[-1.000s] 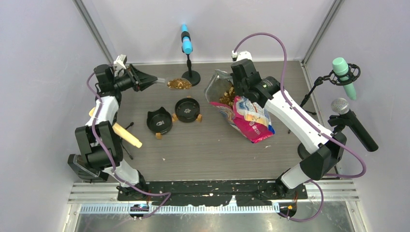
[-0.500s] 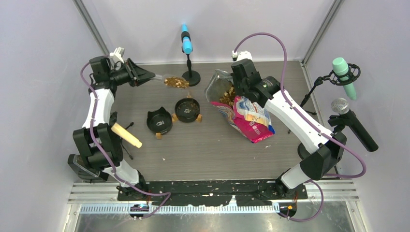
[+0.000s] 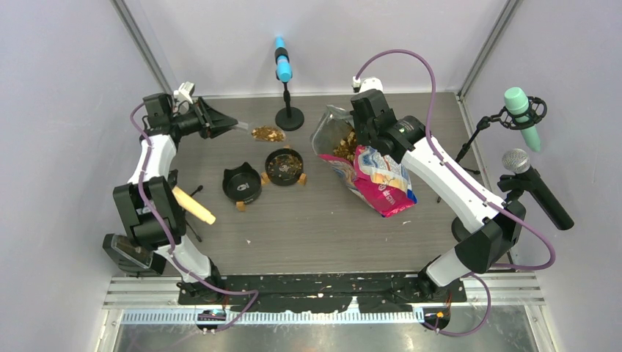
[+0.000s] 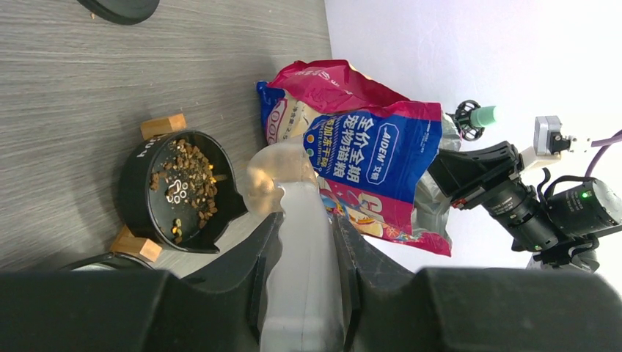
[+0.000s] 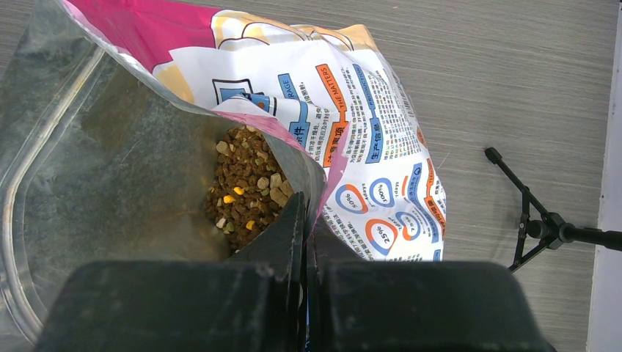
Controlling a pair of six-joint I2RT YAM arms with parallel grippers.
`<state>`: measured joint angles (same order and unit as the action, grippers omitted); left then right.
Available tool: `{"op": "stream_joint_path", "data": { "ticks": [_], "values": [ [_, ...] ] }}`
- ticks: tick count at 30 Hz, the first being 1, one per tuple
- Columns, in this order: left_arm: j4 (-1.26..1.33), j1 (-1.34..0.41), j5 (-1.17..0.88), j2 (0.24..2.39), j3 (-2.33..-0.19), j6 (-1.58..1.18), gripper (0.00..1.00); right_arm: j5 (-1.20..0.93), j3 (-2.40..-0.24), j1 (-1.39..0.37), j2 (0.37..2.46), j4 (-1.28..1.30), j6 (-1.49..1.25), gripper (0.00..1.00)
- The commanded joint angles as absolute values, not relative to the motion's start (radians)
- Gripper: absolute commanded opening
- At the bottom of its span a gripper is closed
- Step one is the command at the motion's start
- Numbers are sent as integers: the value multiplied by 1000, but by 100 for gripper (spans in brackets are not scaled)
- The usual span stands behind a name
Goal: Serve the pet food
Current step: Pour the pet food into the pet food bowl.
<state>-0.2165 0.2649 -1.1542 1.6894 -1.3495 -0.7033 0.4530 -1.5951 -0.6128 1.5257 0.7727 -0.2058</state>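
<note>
The left gripper is clamping the flat handle of a translucent scoop, its jaws closed down to the width of the handle. In the top view the left gripper is holding the scoop out towards the middle of the table, and the scoop's cup is carrying a load of pet food. The load is hanging just on the far side of the right-hand black bowl, not squarely above it. That bowl is already holding a thin, scattered layer of pellets, while the second bowl beside it is showing no food. The right gripper is pinching the rim of the printed bag with its jaws fully closed on the foil edge, keeping the mouth open. The main stock of pellets is lying inside the bag, just beyond the fingertips. The step in hand appears to be the transfer of a scoop-load into a bowl. The next move calls for bringing the cup over the bowl's centre and rolling the wrist slowly, so that the pellets are falling inside the rim and not onto the table. The right arm should keep the bag steady.
</note>
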Motion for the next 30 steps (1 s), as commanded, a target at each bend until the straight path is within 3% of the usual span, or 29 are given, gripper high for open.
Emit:
{"op": "stream_joint_path", "data": {
  "ticks": [1, 30],
  "values": [
    [-150, 277, -1212, 1700, -1346, -714, 0, 460, -1600, -604, 1527, 743, -224, 5],
    [-459, 225, -1032, 1806, -1386, -418, 0, 472, -1583, -603, 1512, 743, -225, 5]
  ]
}}
